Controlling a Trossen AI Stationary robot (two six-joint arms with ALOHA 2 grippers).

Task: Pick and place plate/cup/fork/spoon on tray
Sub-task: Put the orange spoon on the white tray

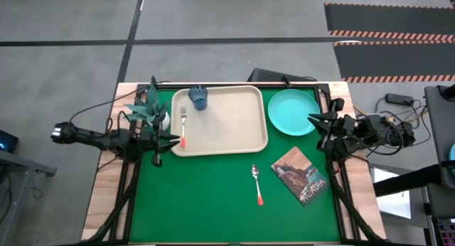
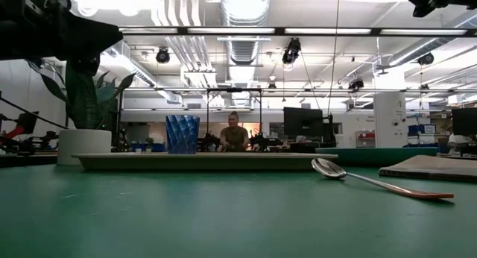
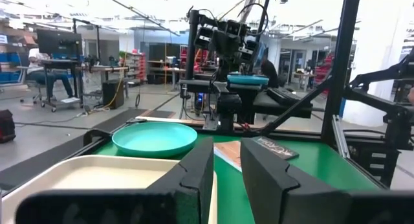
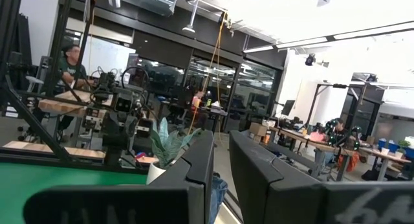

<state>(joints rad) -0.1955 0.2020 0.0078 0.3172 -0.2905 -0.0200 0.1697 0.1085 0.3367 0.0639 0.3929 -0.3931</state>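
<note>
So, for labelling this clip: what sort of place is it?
Probably an open-plan robotics lab: exposed ceiling ducts, desks with monitors, other arm rigs beyond the green table.

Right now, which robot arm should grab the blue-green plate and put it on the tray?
Probably the right arm. Its gripper hangs right beside the plate, which lies on the green mat off the tray. The left gripper sits by the tray's far side, near the fork.

high: overhead, straight down | low: table-level | 2 wrists: facing inward, sharing tray [image 1: 219, 120]
</note>
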